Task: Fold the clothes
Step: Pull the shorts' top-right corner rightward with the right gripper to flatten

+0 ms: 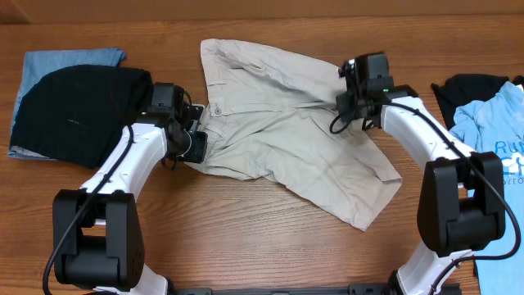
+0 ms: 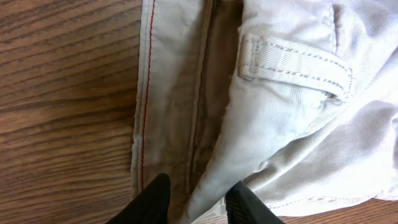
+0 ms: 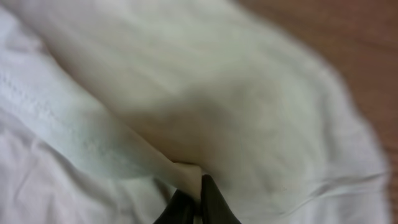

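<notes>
Folding is not yet done. The shorts [image 1: 286, 135] are pinched at their waistband by the left gripper [image 2: 196, 200], and seemingly at a leg by the right gripper [image 3: 199, 202].

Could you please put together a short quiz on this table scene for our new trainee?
1. True or false: the pale beige cotton shorts lie between the black knit garment and the light blue T-shirt.
2. What is the right gripper pinching? A) the black knit garment B) the shorts C) nothing
3. Fill in: the left gripper grips the shorts at the ___, beside a belt loop.
Key: 1 true; 2 B; 3 waistband.
</notes>
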Motion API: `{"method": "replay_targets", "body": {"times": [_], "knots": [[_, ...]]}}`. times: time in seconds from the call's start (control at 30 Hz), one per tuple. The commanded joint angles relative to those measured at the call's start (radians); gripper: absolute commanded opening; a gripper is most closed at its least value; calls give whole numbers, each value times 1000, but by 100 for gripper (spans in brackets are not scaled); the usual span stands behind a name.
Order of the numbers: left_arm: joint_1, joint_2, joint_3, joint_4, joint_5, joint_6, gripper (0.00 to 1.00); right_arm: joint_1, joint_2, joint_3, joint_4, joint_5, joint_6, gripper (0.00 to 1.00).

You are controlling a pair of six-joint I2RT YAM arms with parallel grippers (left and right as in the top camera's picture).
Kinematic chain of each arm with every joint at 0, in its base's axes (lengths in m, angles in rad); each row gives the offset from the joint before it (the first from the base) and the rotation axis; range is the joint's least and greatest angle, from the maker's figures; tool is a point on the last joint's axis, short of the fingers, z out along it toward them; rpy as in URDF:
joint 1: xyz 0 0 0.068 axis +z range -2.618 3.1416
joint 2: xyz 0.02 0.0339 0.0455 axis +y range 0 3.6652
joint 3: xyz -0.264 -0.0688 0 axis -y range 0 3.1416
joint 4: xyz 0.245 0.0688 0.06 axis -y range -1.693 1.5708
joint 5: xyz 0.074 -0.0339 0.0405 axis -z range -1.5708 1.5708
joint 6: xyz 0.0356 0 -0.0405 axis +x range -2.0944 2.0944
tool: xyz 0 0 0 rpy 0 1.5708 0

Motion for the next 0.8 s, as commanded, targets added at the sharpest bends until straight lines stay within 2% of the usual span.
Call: {"method": "replay_targets", "body": {"times": [0.0,0.2,0.4,0.67,0.73,0.77], "knots": [[-6,2,18,1,19,-10,33,0,-40,33,82,125,-5,4],[-6,2,18,0,19,-11,32,-7,-39,33,267,195,-83,4],[-6,2,18,-3,19,-10,30,-56,-22,30,414,193,-84,4],[-6,2,18,-27,18,-10,28,-135,187,30,661,134,-83,4],[-6,2,18,-30,18,-10,28,-146,251,30,742,108,-83,24],[-6,2,18,-28,18,-10,28,-149,278,30,786,106,-83,26]]}}
